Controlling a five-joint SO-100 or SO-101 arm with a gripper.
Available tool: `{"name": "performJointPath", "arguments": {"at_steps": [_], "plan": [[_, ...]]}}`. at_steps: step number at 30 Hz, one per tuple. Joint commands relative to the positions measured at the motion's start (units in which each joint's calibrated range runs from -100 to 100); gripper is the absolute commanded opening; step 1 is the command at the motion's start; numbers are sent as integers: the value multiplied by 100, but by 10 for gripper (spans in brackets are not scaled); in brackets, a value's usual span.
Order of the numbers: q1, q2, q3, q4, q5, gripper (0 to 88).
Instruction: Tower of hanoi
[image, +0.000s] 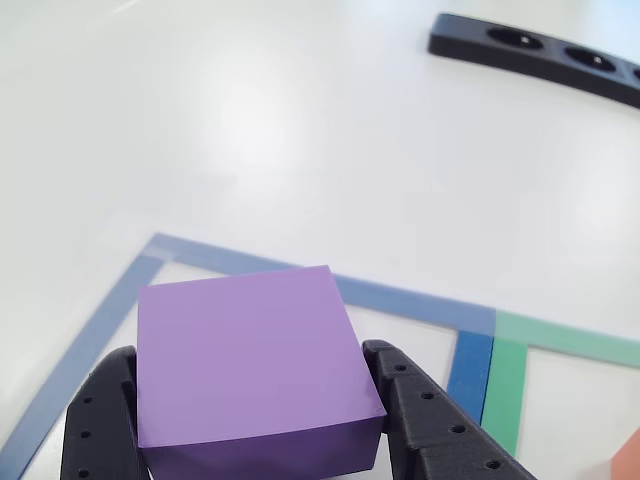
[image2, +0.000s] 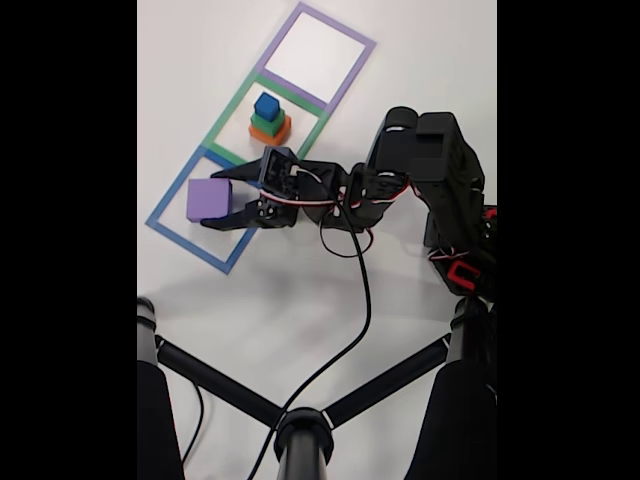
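A purple cube (image: 250, 350) sits between the two black fingers of my gripper (image: 248, 348), which press against its left and right sides. In the fixed view the purple cube (image2: 208, 199) lies inside the blue taped square (image2: 170, 228), with my gripper (image2: 210, 200) shut around it from the right. In the neighbouring green taped square (image2: 232, 112) stands a stack (image2: 268, 118): an orange block at the bottom, a green one on it, a blue one on top. The purple taped square (image2: 315, 50) beyond it holds nothing.
A black power strip (image: 530, 50) lies at the far right of the white table. In the fixed view a black stand with spreading legs (image2: 300, 430) occupies the bottom. A black cable (image2: 362, 300) runs from the arm (image2: 430, 160) down to it.
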Motion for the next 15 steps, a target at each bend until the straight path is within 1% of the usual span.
{"name": "performJointPath", "arguments": {"at_steps": [1, 15], "plan": [[-76, 54, -193, -250, 39, 118], [-92, 439, -293, -549, 39, 139]]}}
